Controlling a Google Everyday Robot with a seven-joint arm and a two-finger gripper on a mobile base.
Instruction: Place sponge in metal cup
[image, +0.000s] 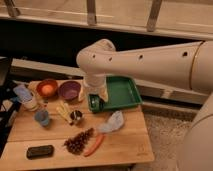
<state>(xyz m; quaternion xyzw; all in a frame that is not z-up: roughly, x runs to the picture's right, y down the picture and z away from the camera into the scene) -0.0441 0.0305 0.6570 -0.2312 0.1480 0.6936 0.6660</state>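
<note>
The metal cup (76, 116) is small and shiny with a dark inside, standing upright on the wooden table (125, 142) in front of the purple bowl (70, 90). The sponge (22, 92), a small pale blue block, rests on a white cup (30, 103) at the table's far left. My gripper (98, 103) hangs from the big white arm over the left edge of the green tray (120, 90). It is open and holds nothing. It is to the right of and behind the metal cup, and far right of the sponge.
An orange bowl (47, 89) sits beside the purple one. A blue plastic cup (42, 117), a yellow item (64, 111), a crumpled pale blue cloth (113, 122), a brown cluster (79, 141), an orange stick (94, 145) and a black block (40, 151) lie on the table.
</note>
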